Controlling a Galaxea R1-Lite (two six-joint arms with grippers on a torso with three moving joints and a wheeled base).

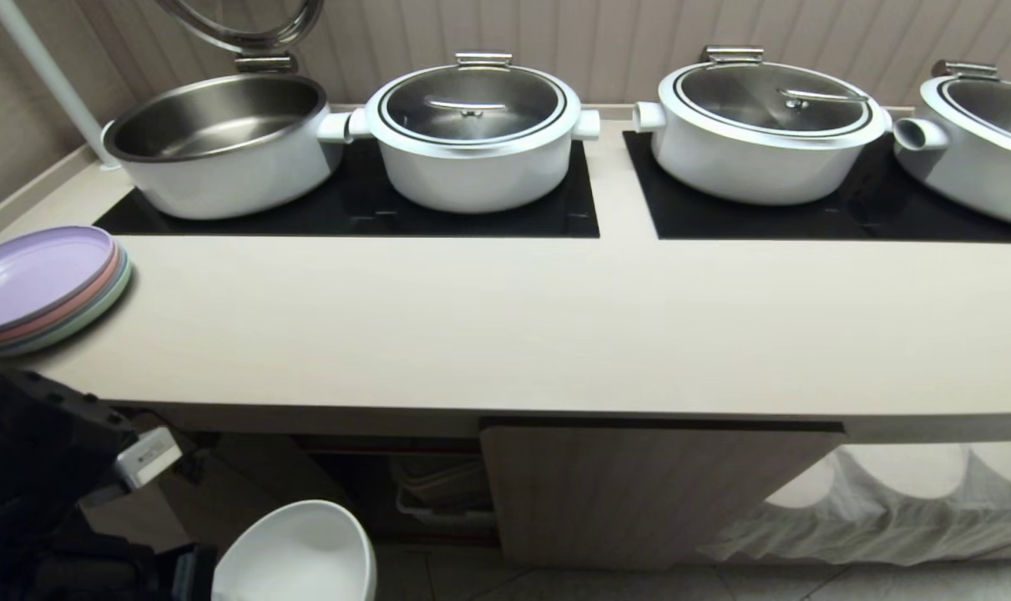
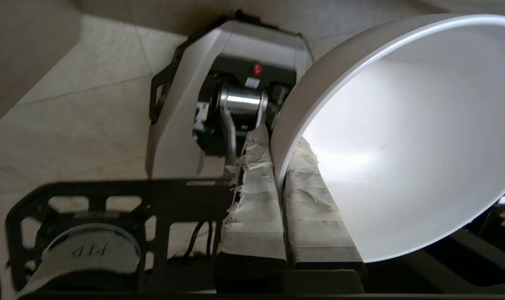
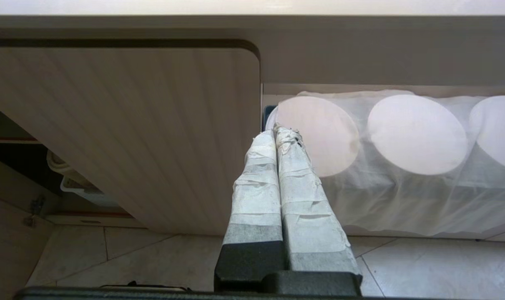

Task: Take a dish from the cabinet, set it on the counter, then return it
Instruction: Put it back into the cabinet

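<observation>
left hand (image 2: 279, 166): taped fingers (image 2: 256, 200) pinching rim of the dish, one finger inside, one outside; low at the left, below the surface edge
dish (image 2: 402, 146): white bowl, tilted, held in the air in front of the cabinet, not on the surface; also seen at the bottom of the head view (image 1: 296, 555)
right hand (image 3: 279, 137): taped fingers pressed together, nothing between them; pointing at the closed cabinet door, near its edge
cabinet (image 1: 655, 492): fluted beige door shut at centre; section to its left open, white items on a red-edged shelf inside, too dim to name
surface (image 1: 505, 325): cream worktop, front strip bare
plates (image 1: 42, 288): pastel stack, purple on top, far left of surface
pots (image 1: 472, 138): four white ones on black hob panels (image 1: 588, 209); leftmost has lid raised, others lidded
cloth (image 1: 897, 501): sheer white, right of the door, pale round shapes behind
</observation>
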